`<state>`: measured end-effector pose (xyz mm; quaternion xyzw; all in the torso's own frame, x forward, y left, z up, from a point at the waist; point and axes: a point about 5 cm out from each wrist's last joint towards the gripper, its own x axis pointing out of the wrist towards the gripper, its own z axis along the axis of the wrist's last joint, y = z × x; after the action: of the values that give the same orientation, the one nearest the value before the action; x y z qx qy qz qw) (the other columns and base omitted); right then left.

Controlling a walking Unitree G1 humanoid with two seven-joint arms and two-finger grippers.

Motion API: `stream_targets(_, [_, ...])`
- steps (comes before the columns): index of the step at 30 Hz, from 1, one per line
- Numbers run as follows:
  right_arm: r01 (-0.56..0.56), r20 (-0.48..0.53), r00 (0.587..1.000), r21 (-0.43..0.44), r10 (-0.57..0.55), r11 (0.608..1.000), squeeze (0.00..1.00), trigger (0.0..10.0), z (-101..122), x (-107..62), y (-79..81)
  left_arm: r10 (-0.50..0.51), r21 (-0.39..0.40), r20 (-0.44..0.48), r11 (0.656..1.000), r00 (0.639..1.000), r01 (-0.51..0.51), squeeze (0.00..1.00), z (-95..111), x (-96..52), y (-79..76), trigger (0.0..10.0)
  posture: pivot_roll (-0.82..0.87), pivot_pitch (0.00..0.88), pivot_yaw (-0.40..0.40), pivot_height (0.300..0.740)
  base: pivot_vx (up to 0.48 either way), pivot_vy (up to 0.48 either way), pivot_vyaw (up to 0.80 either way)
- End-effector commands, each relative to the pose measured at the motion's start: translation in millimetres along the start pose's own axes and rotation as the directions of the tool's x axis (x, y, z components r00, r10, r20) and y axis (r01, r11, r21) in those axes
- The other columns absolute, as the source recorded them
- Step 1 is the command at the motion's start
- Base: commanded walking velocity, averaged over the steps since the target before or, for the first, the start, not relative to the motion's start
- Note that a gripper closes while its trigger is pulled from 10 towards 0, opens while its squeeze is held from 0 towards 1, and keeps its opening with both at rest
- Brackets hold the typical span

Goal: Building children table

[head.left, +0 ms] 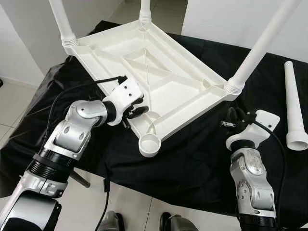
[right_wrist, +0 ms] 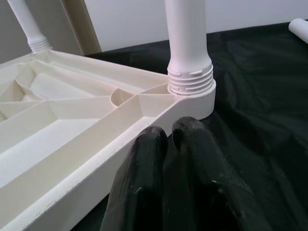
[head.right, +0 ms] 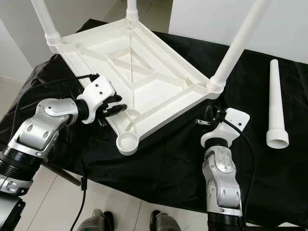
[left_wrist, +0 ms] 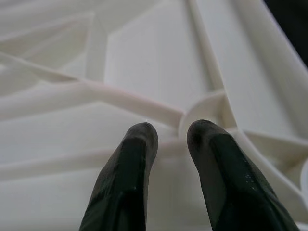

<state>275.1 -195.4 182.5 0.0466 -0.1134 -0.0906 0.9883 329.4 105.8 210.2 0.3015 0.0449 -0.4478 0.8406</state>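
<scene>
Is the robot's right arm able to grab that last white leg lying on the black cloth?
Probably yes. The loose leg lies in the open on the robot's right, with only bare cloth between it and the right gripper.

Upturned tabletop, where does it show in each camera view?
Left eye: the upturned tabletop lies mid-picture on the black cloth.
Right eye: same, slightly left of centre.
Left wrist: its ribbed underside, close up.
Right wrist: its side wall and ribs.
Shared landmark: the screwed-in leg at its right corner, also in the right wrist view.
</scene>
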Motion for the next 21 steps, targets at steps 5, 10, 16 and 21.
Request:
stream_targets(5, [0.006, -0.033, 0.999, -0.02, -0.007, 1.0, 0.0, 10.0, -3, 0.3, -4.2, -0.002, 0.073, -0.083, 0.997, 0.997, 0.008, 0.0, -16, 8.5, -13.3, 10.0, 0.03, 0.195, -0.053, 0.74, 0.0, 0.0, 0.0])
stream_targets(10, [0.004, -0.044, 0.999, -0.019, -0.005, 1.0, 0.0, 10.0, -3, 3.1, -3.7, -0.027, 0.088, -0.08, 0.996, 0.996, 0.034, 0.0, -15, 11.9, -19.4, 10.0, 0.02, 0.204, -0.051, 0.74, 0.0, 0.0, 0.0])
stream_targets(16, [0.059, -0.1, 0.993, -0.034, -0.062, 0.998, 0.0, 10.0, -10, 17.2, -4.8, -0.078, 0.121, -0.055, 0.989, 0.995, 0.084, 0.0, -7, 19.0, -28.9, 10.0, 0.02, 0.221, -0.047, 0.74, 0.0, 0.0, 0.0])
stream_targets(21, [0.111, -0.114, 0.987, -0.05, -0.116, 0.993, 0.0, 10.0, -14, 25.6, -6.8, -0.101, 0.136, -0.047, 0.985, 0.994, 0.106, 0.0, -5, 20.5, -32.0, 10.0, 0.03, 0.228, -0.044, 0.74, 0.0, 0.0, 0.0])
